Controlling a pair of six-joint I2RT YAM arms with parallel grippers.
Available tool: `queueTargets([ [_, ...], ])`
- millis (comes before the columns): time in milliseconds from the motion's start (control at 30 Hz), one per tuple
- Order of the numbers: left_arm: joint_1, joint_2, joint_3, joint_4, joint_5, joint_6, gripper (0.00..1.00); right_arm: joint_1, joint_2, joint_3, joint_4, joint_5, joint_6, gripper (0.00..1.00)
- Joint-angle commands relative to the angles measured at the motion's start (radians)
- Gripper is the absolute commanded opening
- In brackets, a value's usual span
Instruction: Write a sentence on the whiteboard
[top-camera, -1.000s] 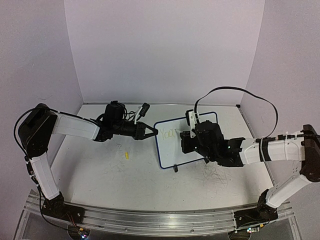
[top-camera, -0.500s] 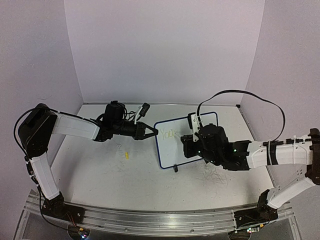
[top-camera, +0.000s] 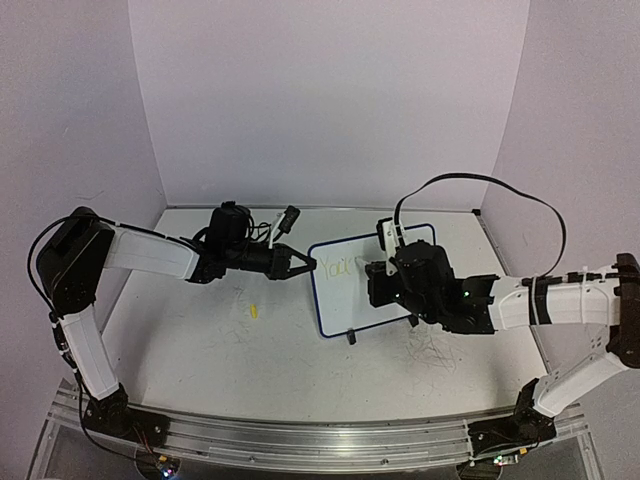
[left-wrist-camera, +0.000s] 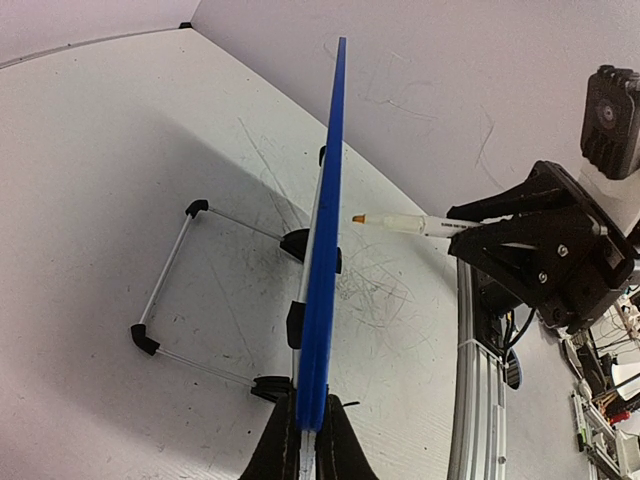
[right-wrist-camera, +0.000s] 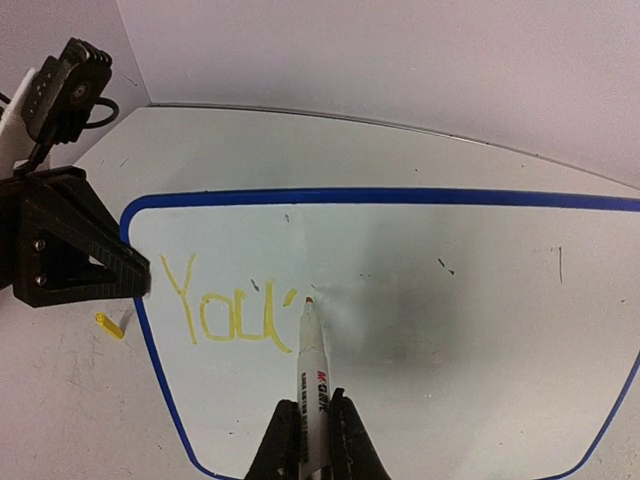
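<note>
- My left gripper (left-wrist-camera: 304, 452), at the bottom centre of the left wrist view, is clamped on the edge of the whiteboard (left-wrist-camera: 326, 240). This braces the board so pen pressure can't push it back or tip it.
- The whiteboard stands near-upright at mid-table on a wire stand (left-wrist-camera: 165, 290), with its face towards my right arm. In the top view it sits centre frame, between the two arms.
- My right gripper (right-wrist-camera: 312, 445) is closed around a marker (right-wrist-camera: 313, 375). It grips the rear part of the barrel with the tip pointing straight at the board, so the stroke is easy to control.
- The sentence (right-wrist-camera: 228, 312) so far reads "You'" in yellow, at the left of the board face.
- The marker tip sits just right of the apostrophe. I can't tell whether it is touching or just off the surface.
- My judgement: I'm early in the task, with the next letter due here and most of the board blank.
- A small yellow piece (top-camera: 254, 311), probably the cap, lies on the table (top-camera: 200, 350) left of the board, out of the way.
</note>
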Motion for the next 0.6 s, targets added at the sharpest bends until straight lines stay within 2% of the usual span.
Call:
queueTargets([
  [0, -0.017, -0.009, 0.011, -0.036, 0.039, 0.016, 0.0, -0.001, 0.02, 0.053, 0.043, 0.017, -0.024, 0.0],
  [567, -0.017, -0.014, 0.011, -0.037, 0.04, 0.016, 0.0, -0.019, 0.043, 0.031, 0.044, 0.033, -0.007, 0.0],
])
